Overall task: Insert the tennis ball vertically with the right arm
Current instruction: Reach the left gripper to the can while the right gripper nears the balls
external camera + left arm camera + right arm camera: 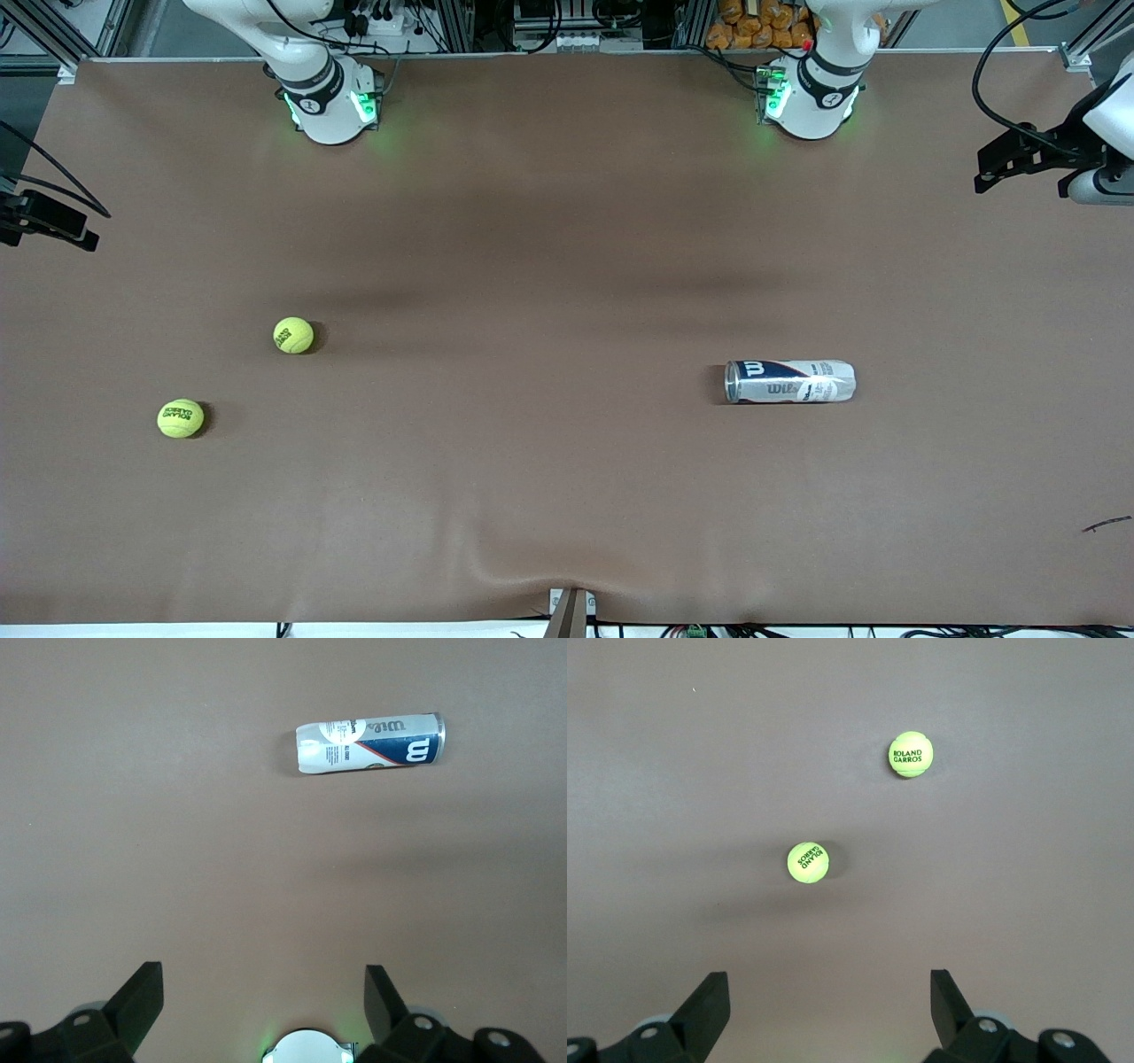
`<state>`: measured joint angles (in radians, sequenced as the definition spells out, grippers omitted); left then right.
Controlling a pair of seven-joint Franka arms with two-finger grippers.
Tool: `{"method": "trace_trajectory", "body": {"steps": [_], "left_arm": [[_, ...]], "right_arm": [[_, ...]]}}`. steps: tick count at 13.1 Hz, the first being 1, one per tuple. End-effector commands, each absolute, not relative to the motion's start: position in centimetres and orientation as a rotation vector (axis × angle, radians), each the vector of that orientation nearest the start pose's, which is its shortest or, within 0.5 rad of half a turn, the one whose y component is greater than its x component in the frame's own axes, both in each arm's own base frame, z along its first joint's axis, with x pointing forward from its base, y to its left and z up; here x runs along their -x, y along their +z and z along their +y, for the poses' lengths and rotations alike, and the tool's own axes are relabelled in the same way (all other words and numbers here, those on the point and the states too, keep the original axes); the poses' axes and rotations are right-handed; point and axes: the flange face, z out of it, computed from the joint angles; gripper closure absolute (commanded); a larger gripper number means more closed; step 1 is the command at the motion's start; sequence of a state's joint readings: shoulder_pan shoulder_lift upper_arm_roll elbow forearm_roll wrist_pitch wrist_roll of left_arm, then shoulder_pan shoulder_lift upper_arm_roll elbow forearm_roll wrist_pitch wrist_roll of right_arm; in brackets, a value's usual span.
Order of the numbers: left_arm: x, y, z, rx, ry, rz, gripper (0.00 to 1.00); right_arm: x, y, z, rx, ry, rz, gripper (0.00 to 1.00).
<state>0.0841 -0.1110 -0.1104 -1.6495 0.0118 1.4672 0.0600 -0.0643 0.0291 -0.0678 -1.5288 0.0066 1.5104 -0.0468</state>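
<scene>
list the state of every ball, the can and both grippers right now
tennis ball can: lying on its side, toward the left arm's end
nearer tennis ball: loose on the table, untouched
farther tennis ball: loose on the table, untouched
left gripper: open, empty, above the table
right gripper: open, empty, above the balls

A brown table (567, 221) is filling nearly the whole frame, its covering rucking into a soft wrinkle (523, 567) at the bottom centre. Just under that wrinkle a small metal bracket (571, 613) is poking up over the bottom edge. Along the top edge, orange packets (757, 22) are lying heaped together above the table's rim, with black cables (997, 62) looping down near the top corner. A thin dark scrap (1106, 525) is lying low in the frame toward the left arm's end.
</scene>
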Motion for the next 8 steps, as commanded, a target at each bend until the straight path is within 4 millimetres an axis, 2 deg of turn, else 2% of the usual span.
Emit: {"method": "trace_trajectory", "body": {"steps": [1,3,8], "left_arm": [[-51.2,64.0,-1.5,3.096,0.118,0.123,0.0],[-51.4,64.2,-1.6,3.093,0.109,0.137,0.0],[-52.5,62.7,-2.0,3.063,0.152,0.162,0.0]], "right_arm": [[-55.5,62.7,-7.5,3.135,0.067,0.13,0.0],[-55.5,62.7,-7.5,3.135,0.067,0.13,0.0],[-55.5,62.7,-7.4,3.135,0.065,0.127,0.0]]}}
